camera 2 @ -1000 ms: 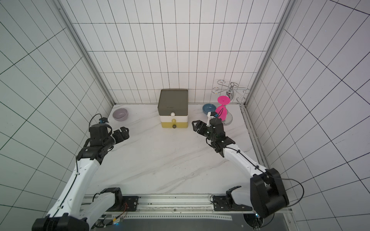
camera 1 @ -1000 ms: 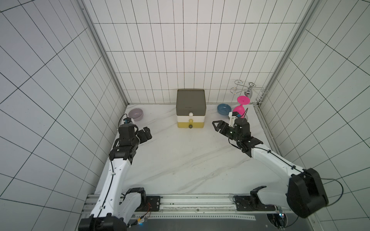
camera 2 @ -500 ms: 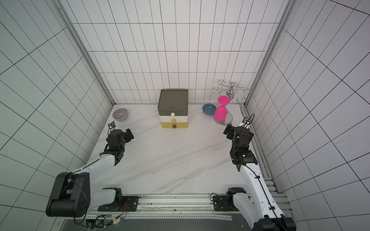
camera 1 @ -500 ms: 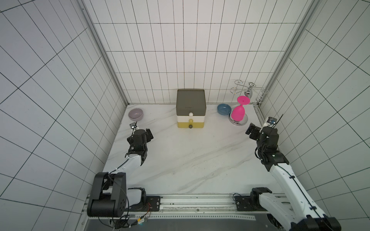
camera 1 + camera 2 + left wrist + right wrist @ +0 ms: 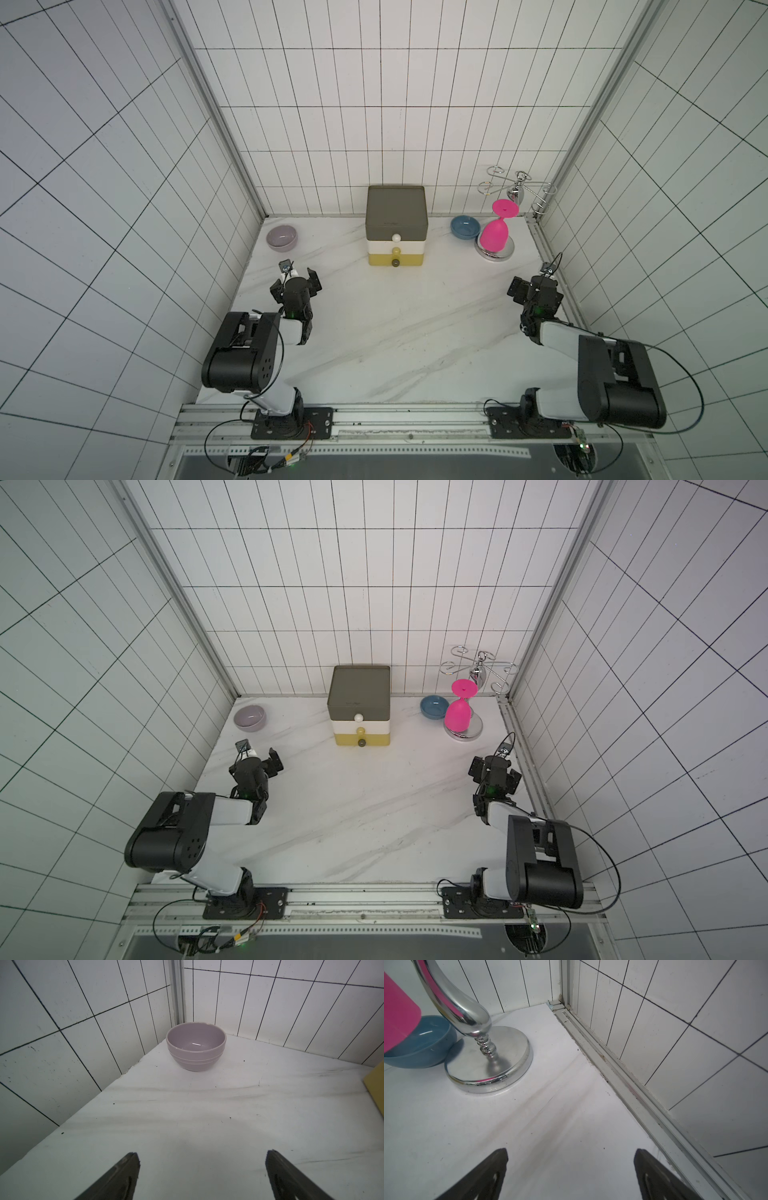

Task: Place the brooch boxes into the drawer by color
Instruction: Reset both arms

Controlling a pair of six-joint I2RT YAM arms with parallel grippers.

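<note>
Olive, white and mustard, the drawer (image 5: pixel 396 226) stands shut at the back wall between a lilac bowl (image 5: pixel 282 237) and a blue bowl (image 5: pixel 465 226), while the left gripper (image 5: pixel 202 1153) and right gripper (image 5: pixel 571 1150) hover low over opposite table (image 5: pixel 395 332) edges, jaws spread wide, holding nothing.

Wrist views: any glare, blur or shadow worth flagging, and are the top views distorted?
Left wrist view: lilac bowl sharp, one small highlight inside; soft shadow ahead of the open left end effector. Right wrist view: bright reflections on the chrome stand; pink glass cropped at the edge. Both top views: evenly lit, wide-angle lens splays the wall tiles.
</note>
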